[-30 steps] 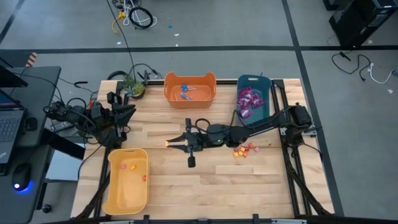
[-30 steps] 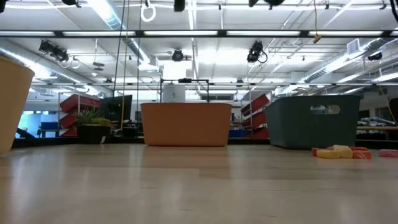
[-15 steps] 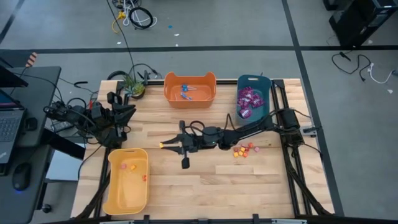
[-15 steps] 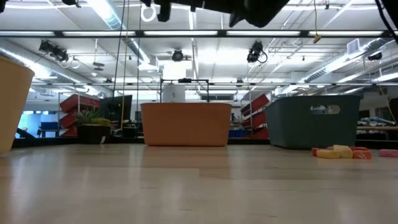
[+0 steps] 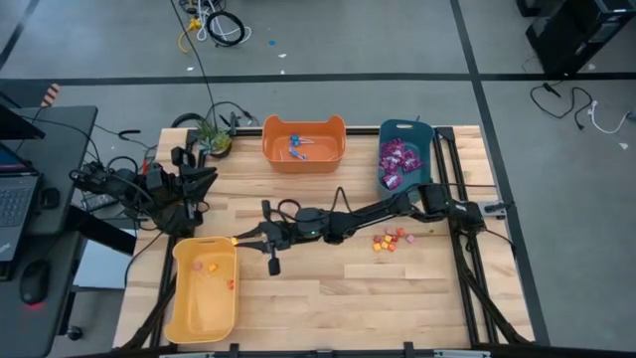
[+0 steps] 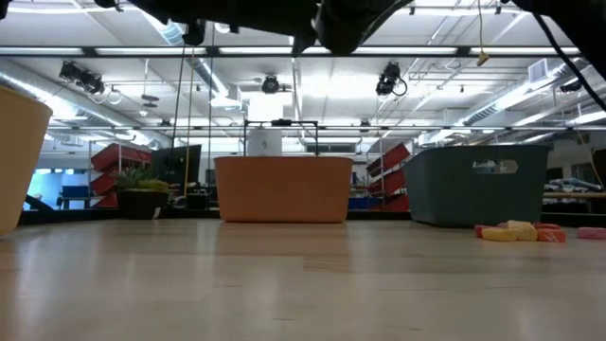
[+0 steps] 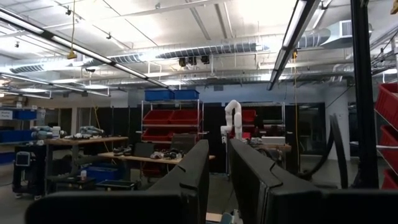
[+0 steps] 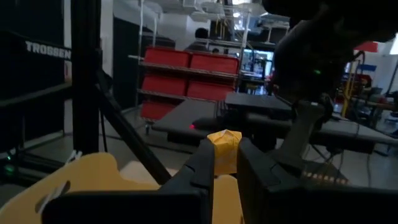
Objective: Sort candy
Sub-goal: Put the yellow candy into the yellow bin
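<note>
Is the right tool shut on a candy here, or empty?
Shut on one: the right tool pinches a yellow candy between its fingertips, at the far right corner of the yellow bin.

Lighting: bright, even, from ceiling strip lights (image 6: 312,52); soft shadows on tabletop (image 5: 328,288); right wrist foreground blurred.

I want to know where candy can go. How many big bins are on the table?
3: the orange bin at the far edge, the teal bin beside it, and the yellow bin at the near left.
</note>
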